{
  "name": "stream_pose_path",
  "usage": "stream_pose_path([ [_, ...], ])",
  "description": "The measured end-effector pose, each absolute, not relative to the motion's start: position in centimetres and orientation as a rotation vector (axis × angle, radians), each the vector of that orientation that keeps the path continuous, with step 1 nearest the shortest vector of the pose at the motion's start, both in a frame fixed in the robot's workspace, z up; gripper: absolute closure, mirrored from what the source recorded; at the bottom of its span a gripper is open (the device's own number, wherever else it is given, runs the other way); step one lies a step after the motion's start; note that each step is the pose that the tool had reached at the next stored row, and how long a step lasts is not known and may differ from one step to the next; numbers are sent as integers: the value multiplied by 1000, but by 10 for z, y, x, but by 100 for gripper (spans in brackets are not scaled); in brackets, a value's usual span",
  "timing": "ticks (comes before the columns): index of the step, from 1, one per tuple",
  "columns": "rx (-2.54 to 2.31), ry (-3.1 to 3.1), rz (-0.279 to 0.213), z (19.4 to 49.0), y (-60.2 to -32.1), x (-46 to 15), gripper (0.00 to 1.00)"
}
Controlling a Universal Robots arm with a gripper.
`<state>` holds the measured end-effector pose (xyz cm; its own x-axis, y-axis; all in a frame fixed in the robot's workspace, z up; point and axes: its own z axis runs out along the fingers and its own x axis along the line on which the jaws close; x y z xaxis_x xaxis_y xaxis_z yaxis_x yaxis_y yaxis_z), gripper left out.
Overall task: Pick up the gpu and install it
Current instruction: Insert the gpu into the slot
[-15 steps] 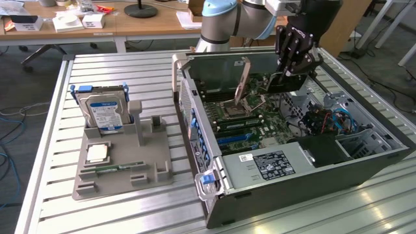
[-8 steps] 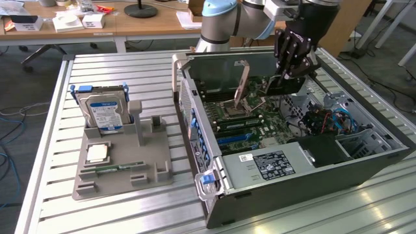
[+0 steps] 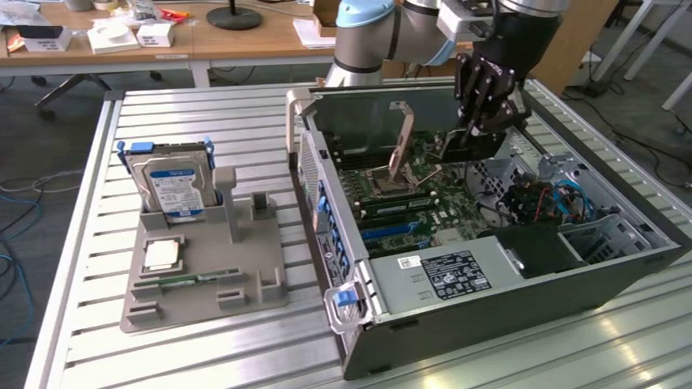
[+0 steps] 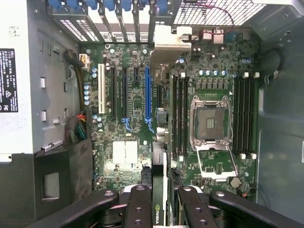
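Since your tool [image 3: 484, 121] is clamped partway closed on the gpu [image 4: 165, 175], pickup is done. The card hangs edge-on over the motherboard [image 3: 411, 203] in the open case [image 3: 519, 300], not yet seated. The wrist view shows you the blue slot [image 4: 147, 95] alongside it; the exterior view shows the hard drive [image 3: 173, 186] on the counter [image 3: 216, 348].

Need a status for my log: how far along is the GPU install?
Done: the gpu is picked up, clamped in the gripper. In hand: it hangs above the motherboard inside the open case. Left: it is not yet seated; the long blue slot is bare.
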<state>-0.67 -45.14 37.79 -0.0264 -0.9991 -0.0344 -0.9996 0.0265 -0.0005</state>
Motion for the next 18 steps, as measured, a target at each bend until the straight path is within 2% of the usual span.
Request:
stream_pose_path([
  [18,-2174,2233,37,377,-451,-18,74],
])
